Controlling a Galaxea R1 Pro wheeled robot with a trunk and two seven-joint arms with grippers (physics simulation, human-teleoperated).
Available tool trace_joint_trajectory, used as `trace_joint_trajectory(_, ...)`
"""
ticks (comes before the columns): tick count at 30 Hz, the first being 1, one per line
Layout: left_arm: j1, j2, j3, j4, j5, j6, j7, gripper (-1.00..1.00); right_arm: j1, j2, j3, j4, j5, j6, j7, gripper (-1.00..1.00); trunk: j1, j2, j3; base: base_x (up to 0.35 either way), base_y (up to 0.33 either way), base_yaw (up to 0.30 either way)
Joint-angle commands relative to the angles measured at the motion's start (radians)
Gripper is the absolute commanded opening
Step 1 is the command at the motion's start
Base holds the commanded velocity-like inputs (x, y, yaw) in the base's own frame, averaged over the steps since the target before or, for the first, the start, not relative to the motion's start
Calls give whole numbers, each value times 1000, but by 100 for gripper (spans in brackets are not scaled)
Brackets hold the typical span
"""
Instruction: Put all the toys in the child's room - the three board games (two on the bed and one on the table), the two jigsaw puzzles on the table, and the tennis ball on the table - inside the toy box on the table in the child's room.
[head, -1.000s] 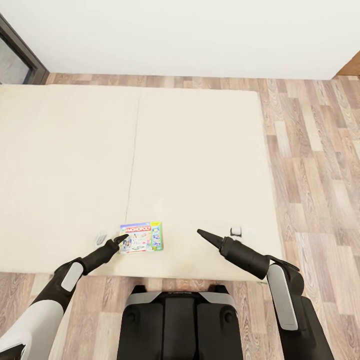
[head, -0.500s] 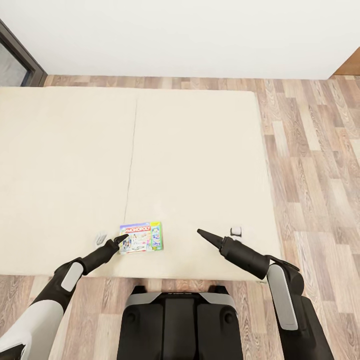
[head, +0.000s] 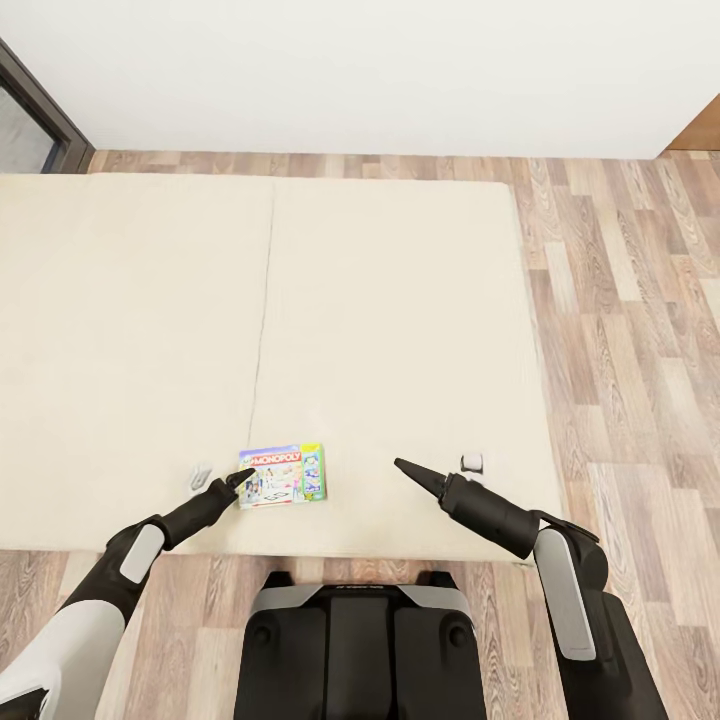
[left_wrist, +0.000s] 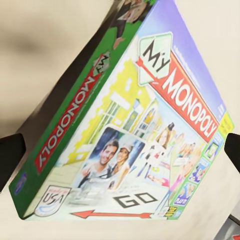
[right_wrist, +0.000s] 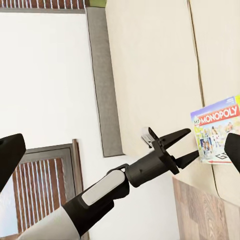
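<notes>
A Monopoly board game (head: 283, 475) lies flat on the bed (head: 400, 300), near the bed's front edge. The left gripper (head: 240, 480) sits at the box's near-left corner with its jaws spread apart, gripping nothing. The right gripper (head: 402, 466) hovers over the bed well apart from the box; its jaws are parted.

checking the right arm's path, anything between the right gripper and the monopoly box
Nothing: in the head view, only bare cream bed cover separates the right gripper from the Monopoly box.
</notes>
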Motion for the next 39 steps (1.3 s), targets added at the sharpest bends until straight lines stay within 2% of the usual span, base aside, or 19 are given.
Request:
trace_joint_trajectory(1,0,0,3,0,4,8,-1,100,-1,1,-2,0,3,4,5,100,1,-1,-1,0,0,0)
trace_joint_trajectory(8,-2,-4,3,0,-4,-1,17,100,0,0,-14,0,3,7,5,100,1,-1,-1,0,0,0)
trace_joint_trajectory(15,-3,-4,1,0,-6,-66,28,100,0,1,-34,0,4,6,5,100,1,-1,-1,0,0,0)
trace_joint_trajectory(39,-4,-9,-5,2,-8,-109,29,100,0,5,-31,1,8,-2,2,100,1,-1,0,0,0,-2)
